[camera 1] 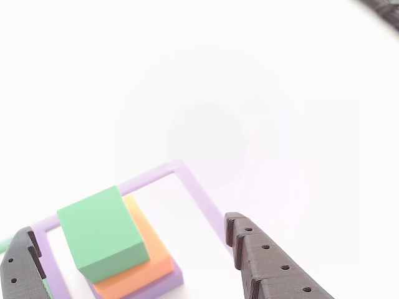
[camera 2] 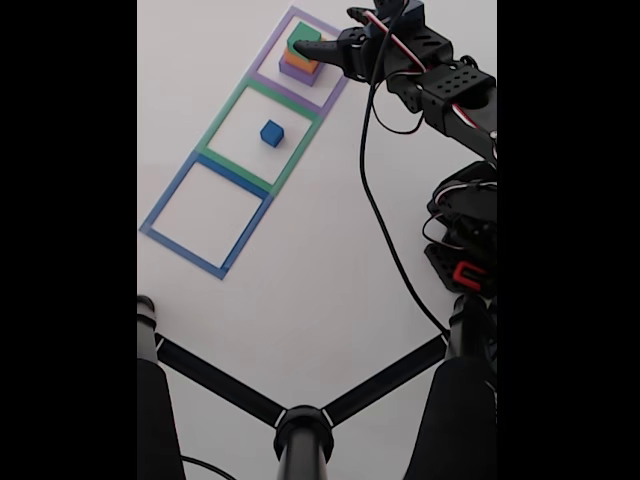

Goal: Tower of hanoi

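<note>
Fingers first: in the other view the gripper (camera 1: 134,261) stands spread wide, one dark finger (camera 1: 274,265) low at five o'clock, the other finger (camera 1: 19,268) at seven o'clock, nothing clamped between them. Just beyond, the green block (camera 1: 103,233) sits between the two tips, nearer the seven o'clock one, stacked on the orange block (camera 1: 146,265), which rests on the purple block (camera 1: 168,280), all inside the purple outline (camera 1: 193,187). The green block's faces run skewed to the line between the fingers, so the closing squeeze looks likely to meet corners unless the wrist turns. In the fixed view the arm (camera 2: 430,80) reaches in from three o'clock toward the stack. Farther off, at seven o'clock from it, the blue block (camera 2: 271,133) rests alone in the green outline (camera 2: 225,115); beyond that lies the blue outline (camera 2: 160,205).
</note>
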You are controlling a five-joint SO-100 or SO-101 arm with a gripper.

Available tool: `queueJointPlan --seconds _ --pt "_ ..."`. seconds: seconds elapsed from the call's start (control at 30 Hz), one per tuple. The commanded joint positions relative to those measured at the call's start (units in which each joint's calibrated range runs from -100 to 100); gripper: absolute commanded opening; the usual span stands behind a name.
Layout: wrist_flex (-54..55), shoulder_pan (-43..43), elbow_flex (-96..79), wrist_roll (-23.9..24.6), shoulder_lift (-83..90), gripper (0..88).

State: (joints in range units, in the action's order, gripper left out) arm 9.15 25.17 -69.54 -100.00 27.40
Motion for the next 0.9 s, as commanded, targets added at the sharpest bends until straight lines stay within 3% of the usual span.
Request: queueJointPlan --seconds 0.0,0.87 --pt "11.45 -2.03 -0.29 0.0 -4.88 35.6" --pt "35.33 -6.0 -2.47 0.0 -23.23 34.1"
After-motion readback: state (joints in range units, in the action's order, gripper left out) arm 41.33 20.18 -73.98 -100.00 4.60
